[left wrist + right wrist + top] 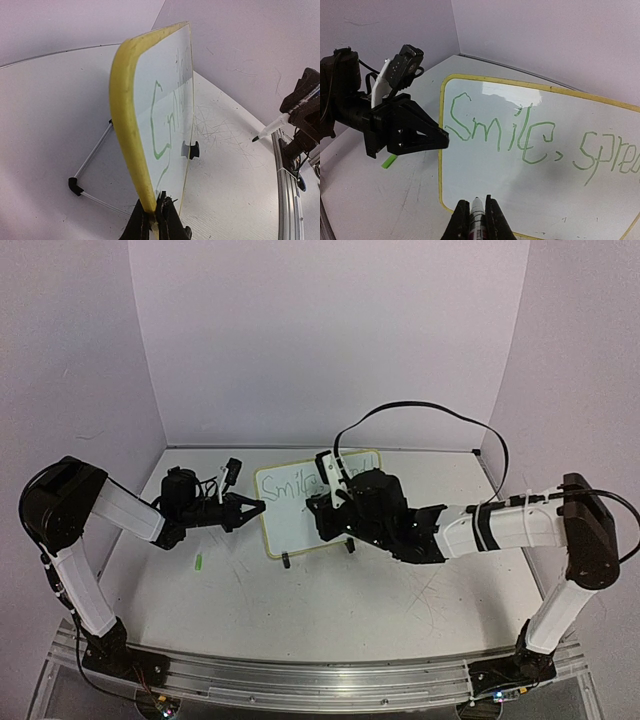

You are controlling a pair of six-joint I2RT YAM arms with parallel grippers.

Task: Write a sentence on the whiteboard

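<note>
Whiteboard (pixel 295 525) stands upright mid-table, at 12 o'clock from the arm bases, with the green sentence (pixel 520 137) reading "Smile, spre…" before the right wrist view cuts it off. Left gripper (pixel 155 212) is clamped on the yellow frame at the board's 9 o'clock edge. Right gripper (pixel 476 215) pinches a marker (pixel 477 204), tip off the surface; a small green piece (pixel 200 562) lies on the table (pixel 400 610) at the board's 8 o'clock.

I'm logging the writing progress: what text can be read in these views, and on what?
"Smile, spre": green handwritten sentence on the whiteboard; the last word runs off the right wrist view's edge.
Marker: any print is too blurred to read.
Nothing else is legible.
</note>
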